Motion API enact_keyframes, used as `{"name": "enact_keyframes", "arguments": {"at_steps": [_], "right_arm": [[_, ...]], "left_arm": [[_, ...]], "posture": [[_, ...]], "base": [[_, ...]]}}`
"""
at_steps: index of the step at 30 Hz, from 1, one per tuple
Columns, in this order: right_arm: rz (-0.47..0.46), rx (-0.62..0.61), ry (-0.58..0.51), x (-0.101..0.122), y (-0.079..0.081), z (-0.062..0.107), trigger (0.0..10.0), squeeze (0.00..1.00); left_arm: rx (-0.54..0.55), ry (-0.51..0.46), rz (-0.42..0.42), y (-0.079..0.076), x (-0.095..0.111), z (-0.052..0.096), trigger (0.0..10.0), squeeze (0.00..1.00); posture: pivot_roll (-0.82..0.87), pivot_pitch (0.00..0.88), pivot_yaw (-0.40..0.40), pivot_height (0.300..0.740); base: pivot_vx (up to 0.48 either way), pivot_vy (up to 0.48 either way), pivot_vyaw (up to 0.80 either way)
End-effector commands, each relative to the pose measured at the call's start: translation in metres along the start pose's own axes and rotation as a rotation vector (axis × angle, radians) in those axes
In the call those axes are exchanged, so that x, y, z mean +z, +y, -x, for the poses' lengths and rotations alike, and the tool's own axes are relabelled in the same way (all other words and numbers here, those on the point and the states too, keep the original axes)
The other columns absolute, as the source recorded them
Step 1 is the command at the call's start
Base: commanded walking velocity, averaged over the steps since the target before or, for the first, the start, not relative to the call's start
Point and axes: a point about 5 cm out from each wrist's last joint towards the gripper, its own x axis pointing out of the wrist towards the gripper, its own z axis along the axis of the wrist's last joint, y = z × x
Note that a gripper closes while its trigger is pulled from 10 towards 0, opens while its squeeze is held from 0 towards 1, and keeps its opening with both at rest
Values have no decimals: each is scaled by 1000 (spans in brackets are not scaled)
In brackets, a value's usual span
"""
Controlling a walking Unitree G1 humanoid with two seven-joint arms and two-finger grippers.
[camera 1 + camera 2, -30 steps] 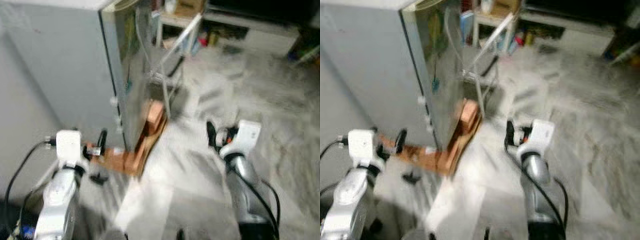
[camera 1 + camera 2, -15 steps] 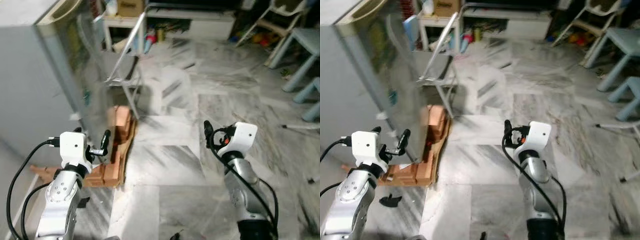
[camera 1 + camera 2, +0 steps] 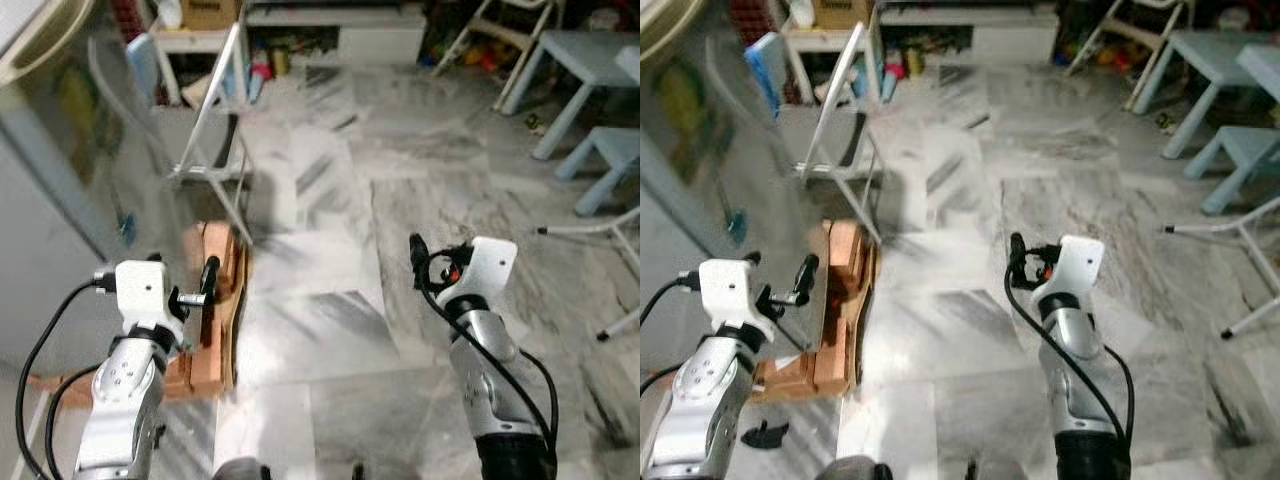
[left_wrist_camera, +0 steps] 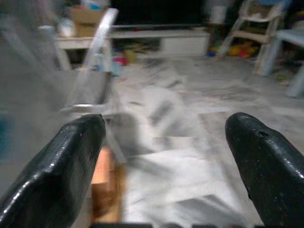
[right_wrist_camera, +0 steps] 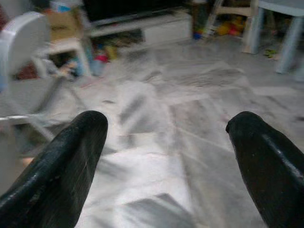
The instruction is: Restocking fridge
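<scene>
The whole view has swung right over the last second: the tall grey fridge [image 3: 45, 160] slides to the left edge as grey-veined marble floor [image 3: 340, 310] opens ahead, so the robot looks to be turning away, perhaps for stock. The left gripper [image 4: 161, 156] and right gripper [image 5: 166, 156] hold their fingers wide apart, carrying nothing.

I see the fridge [image 3: 60, 170] at the far left of the head views, a tall grey cabinet standing upright on the marble floor [image 3: 400, 200]. Its side panel is glossy and mirrors the room. A pale rounded rim [image 3: 40, 45] runs along its top edge. At its foot, touching the base, lie orange-brown brick-like blocks on a thin brown sheet [image 3: 215, 320].
</scene>
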Motion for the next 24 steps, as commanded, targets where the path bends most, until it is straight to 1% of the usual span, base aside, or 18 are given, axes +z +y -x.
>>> {"name": "enact_keyframes", "arguments": {"at_steps": [1, 3, 9, 19, 22, 23, 24], "right_arm": [[-7, 18, -17, 3, 7, -2, 10000, 0], [-5, 17, -16, 3, 7, -2, 10000, 0], [-3, 16, -15, 3, 7, -2, 10000, 0], [-2, 16, -12, 2, 6, -2, 10000, 0], [-2, 16, -9, 2, 6, -1, 10000, 0], [-7, 24, -6, 2, 6, -1, 10000, 0], [-7, 24, -6, 2, 6, -1, 10000, 0]], "left_arm": [[23, 2, -20, 10, 1, 3, 10000, 0], [28, 2, -24, 10, 1, 3, 10000, 0], [57, 7, -22, 15, 0, 5, 10000, 0], [92, 49, -33, 26, -9, 18, 10000, 0], [134, 78, -31, 33, -18, 23, 10000, 0], [170, 86, -35, 39, -21, 23, 10000, 0], [170, 86, -35, 39, -21, 23, 10000, 0]], "posture": [[11, 50, -20, 740], [11, 49, -20, 740], [12, 52, -20, 740], [14, 53, -21, 740], [17, 58, -23, 740], [14, 62, -25, 740], [14, 62, -25, 740]], "base": [[379, 296, 0], [343, 304, 0], [0, 0, 0], [0, 0, 0], [0, 0, 0], [0, 0, 0], [0, 0, 0]]}}
